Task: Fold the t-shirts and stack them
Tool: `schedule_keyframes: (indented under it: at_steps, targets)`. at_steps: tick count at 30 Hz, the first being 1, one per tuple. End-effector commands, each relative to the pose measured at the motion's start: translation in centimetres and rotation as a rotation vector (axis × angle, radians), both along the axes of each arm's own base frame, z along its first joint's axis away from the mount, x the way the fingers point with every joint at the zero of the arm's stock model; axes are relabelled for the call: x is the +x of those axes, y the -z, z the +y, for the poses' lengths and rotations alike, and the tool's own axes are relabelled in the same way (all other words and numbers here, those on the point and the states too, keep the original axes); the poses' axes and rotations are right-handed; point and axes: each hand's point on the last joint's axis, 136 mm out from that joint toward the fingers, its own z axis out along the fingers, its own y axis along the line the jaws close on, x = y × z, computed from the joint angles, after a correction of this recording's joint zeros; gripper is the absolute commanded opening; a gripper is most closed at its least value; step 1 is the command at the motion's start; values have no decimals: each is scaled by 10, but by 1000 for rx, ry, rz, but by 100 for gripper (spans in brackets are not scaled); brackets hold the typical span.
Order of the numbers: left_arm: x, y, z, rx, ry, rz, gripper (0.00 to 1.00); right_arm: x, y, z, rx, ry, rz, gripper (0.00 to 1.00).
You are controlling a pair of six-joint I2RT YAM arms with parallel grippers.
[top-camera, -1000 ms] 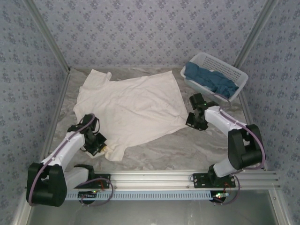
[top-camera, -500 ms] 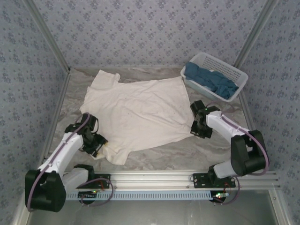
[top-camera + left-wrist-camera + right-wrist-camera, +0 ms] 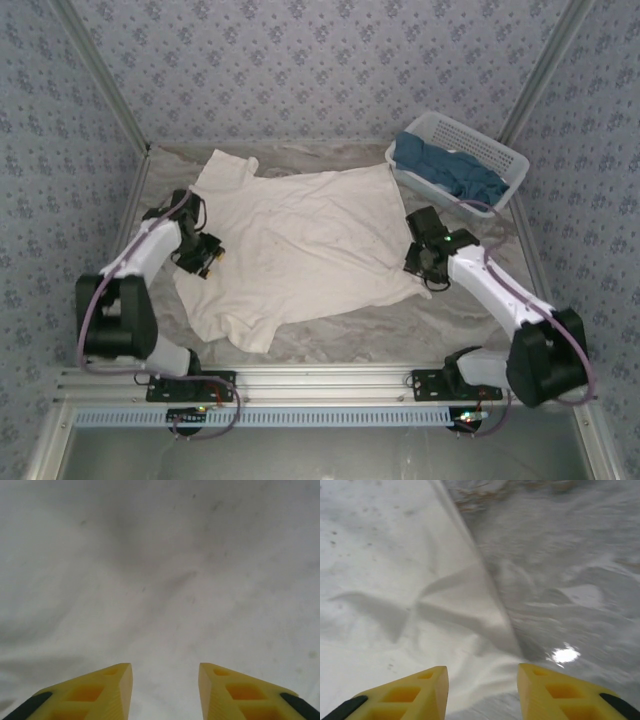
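A large cream-white t-shirt [image 3: 295, 245] lies spread flat on the marble table, with faint small dark marks. My left gripper [image 3: 208, 257] hovers over the shirt's left edge, open, and the left wrist view has plain white cloth [image 3: 160, 580] between its yellow fingers [image 3: 117, 690]. My right gripper [image 3: 422, 262] is at the shirt's right hem corner, open, with the cloth's edge [image 3: 470, 605] and bare table below its fingers [image 3: 542, 692]. Dark teal-blue shirts [image 3: 450, 170] lie bunched in the white basket.
A white plastic lattice basket [image 3: 505, 160] stands at the back right, close behind the right arm. The enclosure's patterned walls and metal frame ring the table. Bare marble [image 3: 400, 320] shows in front of the shirt and along its right side.
The left gripper let go of the shirt's near left corner and moved back to its left edge. The shirt was dragged nearer and flatter. The right gripper let go of the hem and rose slightly.
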Motion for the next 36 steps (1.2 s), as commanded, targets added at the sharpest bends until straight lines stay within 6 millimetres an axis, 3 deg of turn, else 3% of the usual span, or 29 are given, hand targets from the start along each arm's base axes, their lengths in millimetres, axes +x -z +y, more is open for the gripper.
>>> schedule_keyframes:
  at_steps: [1, 8, 17, 22, 25, 28, 31, 33, 36]
  targets:
    - [29, 13, 6, -3, 50, -12, 38, 49, -1, 39, 112, -126, -87, 39]
    - [57, 58, 31, 10, 75, 82, 38, 87, 47, 56, 82, -151, 59, 38]
    - [141, 83, 57, -29, 99, 51, 37, 130, 87, 66, 46, -128, 256, 40]
    - [195, 65, 74, -13, 105, -47, 43, 172, 94, 65, 41, -97, 258, 41]
    - [213, 28, 84, 52, 141, -111, 50, 197, 81, 70, 55, -112, 219, 44]
    - [192, -8, 91, 121, 146, -127, 56, 204, 53, 78, 65, -149, 156, 49]
    - [135, -25, 94, 176, 133, -92, 58, 194, 22, 81, 74, -168, 93, 54]
    - [90, -23, 88, 166, 128, -60, 58, 180, 5, 81, 87, -177, 57, 56]
    - [43, -8, 64, 54, 138, -60, 55, 150, -4, 81, 128, -201, 45, 57]
